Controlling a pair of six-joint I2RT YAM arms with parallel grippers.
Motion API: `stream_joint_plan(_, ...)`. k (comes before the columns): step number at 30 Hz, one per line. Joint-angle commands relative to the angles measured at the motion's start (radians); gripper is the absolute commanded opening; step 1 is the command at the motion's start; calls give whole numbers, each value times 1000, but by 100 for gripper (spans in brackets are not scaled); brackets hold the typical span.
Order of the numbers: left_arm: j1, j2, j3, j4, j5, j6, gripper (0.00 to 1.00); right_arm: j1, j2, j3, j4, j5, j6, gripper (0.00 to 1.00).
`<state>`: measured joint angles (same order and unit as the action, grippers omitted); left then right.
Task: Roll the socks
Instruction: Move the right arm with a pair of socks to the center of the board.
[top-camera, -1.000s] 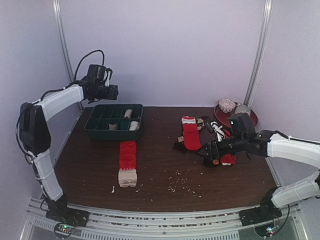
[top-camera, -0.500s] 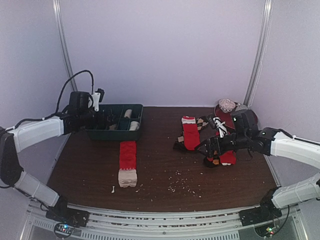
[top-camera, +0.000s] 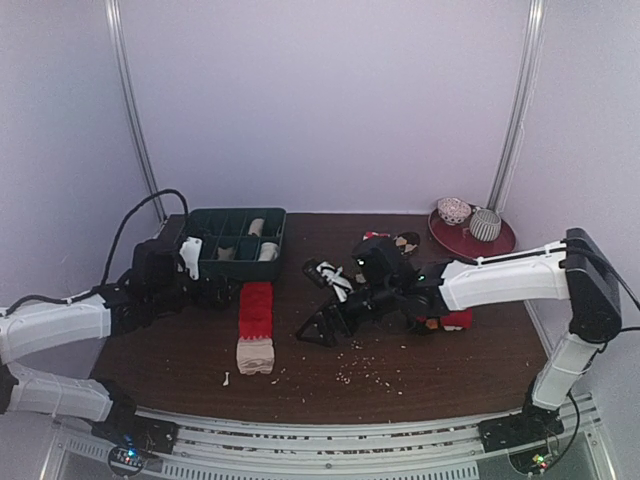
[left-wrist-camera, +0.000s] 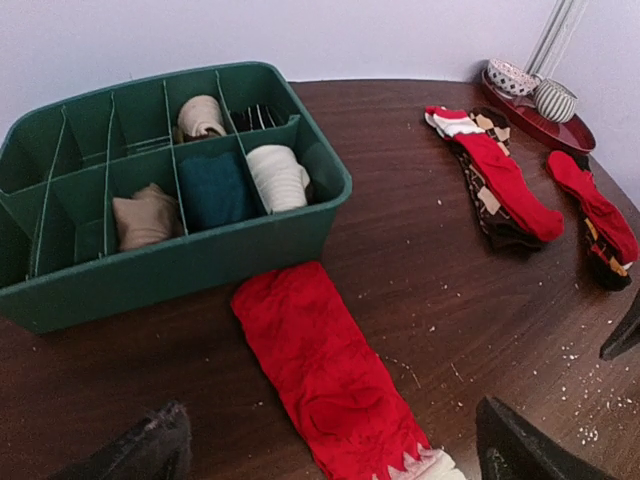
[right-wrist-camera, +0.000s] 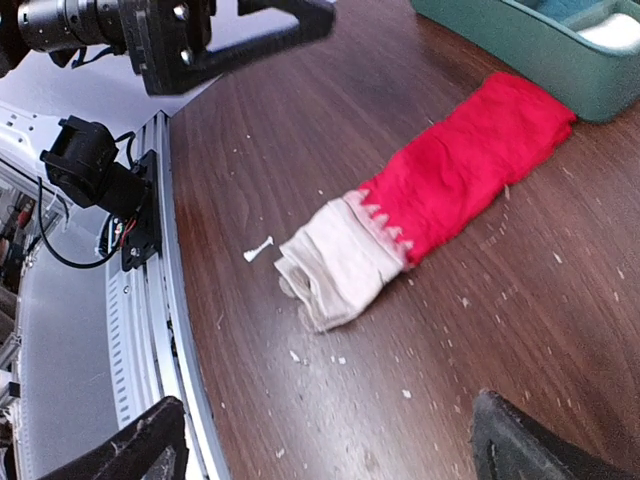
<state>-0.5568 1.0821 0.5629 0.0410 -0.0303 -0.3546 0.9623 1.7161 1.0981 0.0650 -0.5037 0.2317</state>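
Note:
A red sock with a cream end lies flat just in front of the dark green tray. My left gripper hovers low at its left, open and holding nothing; the wrist view shows the sock between the spread fingers. My right gripper is open to the right of the sock, facing its cream end, fingers apart and holding nothing. More socks, red over brown diamond-patterned ones and another red one, lie at the right, partly hidden behind the right arm in the top view.
The tray holds several rolled socks in its compartments. A dark red plate with two patterned bowls stands at the back right. White crumbs and a small white scrap litter the near table. Metal uprights flank the back wall.
The left arm came down from high above the tray to low beside the red sock. The right arm reached left from the right-hand socks to mid-table. Both grippers opened wider.

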Motion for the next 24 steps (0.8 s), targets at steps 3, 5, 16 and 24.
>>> stream_joint_plan(3, -34, -78, -119, 74, -145, -128, 97, 114, 207, 239, -78, 112, -223, 88)
stream_joint_plan(5, -35, -100, -147, 62, -180, -183, 94, 117, 259, 272, -51, 82, -253, 84)
stream_joint_plan(16, -35, -64, -164, -24, -297, -288, 91, 114, 532, 554, -106, -7, -313, 61)
stream_joint_plan(24, -35, -64, -165, 5, -255, -256, 93, 103, 615, 622, -112, 160, -342, 56)
